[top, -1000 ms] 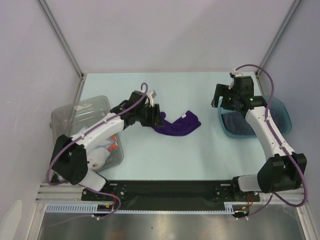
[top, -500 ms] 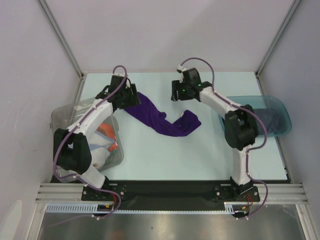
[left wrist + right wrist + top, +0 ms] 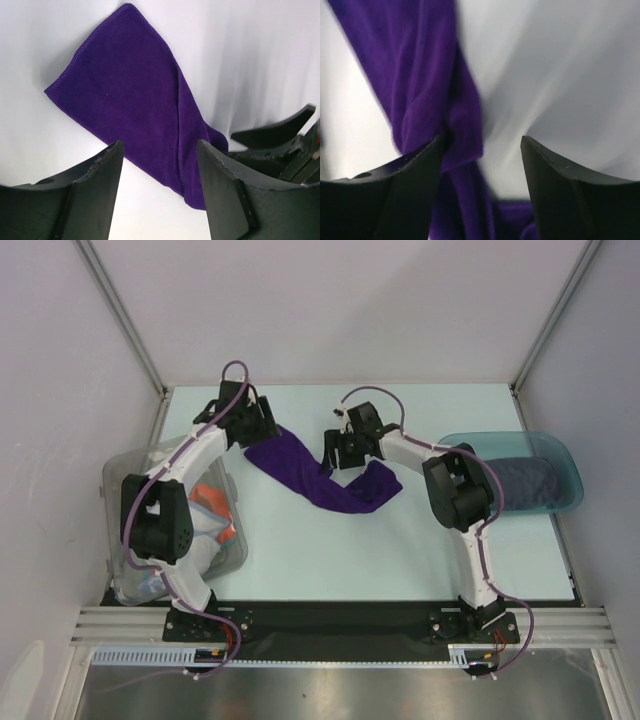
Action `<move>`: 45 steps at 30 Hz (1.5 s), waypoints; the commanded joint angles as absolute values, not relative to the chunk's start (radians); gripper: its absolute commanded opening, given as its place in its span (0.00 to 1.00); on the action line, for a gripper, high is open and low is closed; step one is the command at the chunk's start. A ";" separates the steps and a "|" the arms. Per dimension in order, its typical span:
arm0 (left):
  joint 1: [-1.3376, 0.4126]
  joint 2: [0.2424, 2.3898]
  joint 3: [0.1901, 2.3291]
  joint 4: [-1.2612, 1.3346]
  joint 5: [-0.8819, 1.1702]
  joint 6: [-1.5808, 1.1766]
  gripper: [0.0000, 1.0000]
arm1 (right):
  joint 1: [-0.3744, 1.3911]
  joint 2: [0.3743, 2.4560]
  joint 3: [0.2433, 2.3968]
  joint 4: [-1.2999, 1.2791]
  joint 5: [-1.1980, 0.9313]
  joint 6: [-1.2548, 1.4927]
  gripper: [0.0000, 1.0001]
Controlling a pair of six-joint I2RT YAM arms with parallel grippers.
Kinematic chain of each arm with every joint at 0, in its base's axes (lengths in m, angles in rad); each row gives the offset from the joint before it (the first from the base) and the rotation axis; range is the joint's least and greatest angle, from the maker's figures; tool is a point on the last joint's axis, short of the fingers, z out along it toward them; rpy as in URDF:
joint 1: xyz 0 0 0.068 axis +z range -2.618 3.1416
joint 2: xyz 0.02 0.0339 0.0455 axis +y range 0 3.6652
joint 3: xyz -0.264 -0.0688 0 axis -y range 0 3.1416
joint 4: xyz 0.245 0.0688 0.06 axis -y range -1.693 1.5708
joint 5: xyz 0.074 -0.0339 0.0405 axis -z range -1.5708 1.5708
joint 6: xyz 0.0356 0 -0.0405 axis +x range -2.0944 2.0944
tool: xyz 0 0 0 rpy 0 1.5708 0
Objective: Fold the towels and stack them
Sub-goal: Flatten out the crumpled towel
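My right claw [image 3: 336,452] has swung from the tray [image 3: 562,454] to the purple towel [image 3: 300,470], which lies stretched on the table [image 3: 400,540] between both claws. Right and left claw [image 3: 262,426] stand apart, empty.

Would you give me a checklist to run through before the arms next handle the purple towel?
1. The left pincer is open: ok.
2. The right pincer is open: ok.
3. The towel lies flat: not ok, twisted and bunched near the right pincer.
4. The towel is clear of bin and tray: ok.
5. The left pincer has a grip: not ok, nothing is clamped.
6. The right pincer touches the towel: cannot tell, blurred view.
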State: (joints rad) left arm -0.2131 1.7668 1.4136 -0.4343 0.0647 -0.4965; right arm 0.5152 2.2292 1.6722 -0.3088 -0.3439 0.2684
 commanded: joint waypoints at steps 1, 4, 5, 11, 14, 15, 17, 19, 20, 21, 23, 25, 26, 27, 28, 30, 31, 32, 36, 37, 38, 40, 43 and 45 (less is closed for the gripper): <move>-0.212 1.715 1.413 -0.414 0.097 -0.486 0.66 | 0.534 2.152 1.560 -0.290 -0.400 0.293 0.68; -0.213 1.706 1.401 -0.429 0.126 -0.450 0.67 | 0.543 2.068 1.433 -0.281 -0.359 0.302 0.48; -0.215 1.701 1.393 -0.433 0.130 -0.443 0.67 | 0.546 2.039 1.389 -0.281 -0.336 0.311 0.25; -0.256 1.697 1.327 -0.463 0.109 -0.434 0.65 | 0.633 1.731 1.045 -0.239 -0.082 0.455 0.02; -0.305 1.724 1.307 -0.462 0.118 -0.456 0.65 | 0.762 1.623 0.965 -0.213 0.000 0.550 0.11; -0.333 1.732 1.308 -0.451 0.118 -0.463 0.64 | 0.797 1.609 0.945 -0.218 0.061 0.564 0.13; -0.383 1.764 1.321 -0.445 0.095 -0.456 0.64 | 0.862 1.589 0.943 -0.224 0.096 0.593 0.20; -0.414 1.813 1.373 -0.459 0.081 -0.437 0.65 | 0.914 1.586 0.948 -0.229 0.112 0.609 0.32; -0.442 1.827 1.390 -0.460 0.075 -0.431 0.65 | 0.919 1.583 0.946 -0.236 0.123 0.617 0.35; -0.452 1.841 1.422 -0.463 0.057 -0.425 0.65 | 0.922 1.577 0.943 -0.248 0.153 0.626 0.36; -0.478 1.882 1.459 -0.475 0.043 -0.423 0.65 | 0.922 1.548 0.937 -0.259 0.184 0.627 0.40; -0.495 1.908 1.512 -0.479 0.003 -0.417 0.63 | 0.922 1.517 0.925 -0.271 0.228 0.614 0.42; -0.512 1.920 1.531 -0.482 -0.009 -0.413 0.62 | 0.922 1.499 0.917 -0.275 0.244 0.611 0.42; -0.520 1.945 1.563 -0.482 -0.046 -0.400 0.61 | 0.922 1.458 0.913 -0.279 0.276 0.603 0.43; -0.531 1.956 1.577 -0.480 -0.061 -0.396 0.58 | 0.922 1.436 0.905 -0.279 0.288 0.598 0.43; -0.560 1.989 1.618 -0.477 -0.092 -0.384 0.56 | 0.922 1.372 0.871 -0.278 0.322 0.592 0.43; -0.569 2.003 1.635 -0.482 -0.103 -0.383 0.55 | 0.919 1.349 0.858 -0.278 0.333 0.592 0.43; -0.584 2.017 1.649 -0.488 -0.110 -0.382 0.53 | 0.919 1.321 0.830 -0.276 0.342 0.589 0.43; -0.624 2.092 1.754 -0.518 -0.166 -0.370 0.49 | 0.905 1.159 0.752 -0.270 0.388 0.589 0.42; -0.629 2.133 1.782 -0.535 -0.176 -0.371 0.46 | 0.896 1.134 0.740 -0.268 0.385 0.586 0.42; -0.633 2.158 1.808 -0.569 -0.187 -0.377 0.45 | 0.875 1.114 0.720 -0.268 0.377 0.583 0.42; -0.635 2.219 1.876 -0.594 -0.193 -0.380 0.42 | 0.856 1.057 0.704 -0.268 0.367 0.574 0.42; -0.637 2.281 1.943 -0.623 -0.216 -0.394 0.42 | 0.825 1.017 0.687 -0.275 0.354 0.552 0.43; -0.637 2.313 2.000 -0.650 -0.238 -0.410 0.42 | 0.812 1.005 0.678 -0.276 0.348 0.542 0.42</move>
State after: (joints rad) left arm -0.6422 2.2749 1.9060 -0.5873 -0.1741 -0.3943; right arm 0.8272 1.0355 0.6922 -0.2836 0.3283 0.5701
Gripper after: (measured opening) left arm 0.421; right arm 0.425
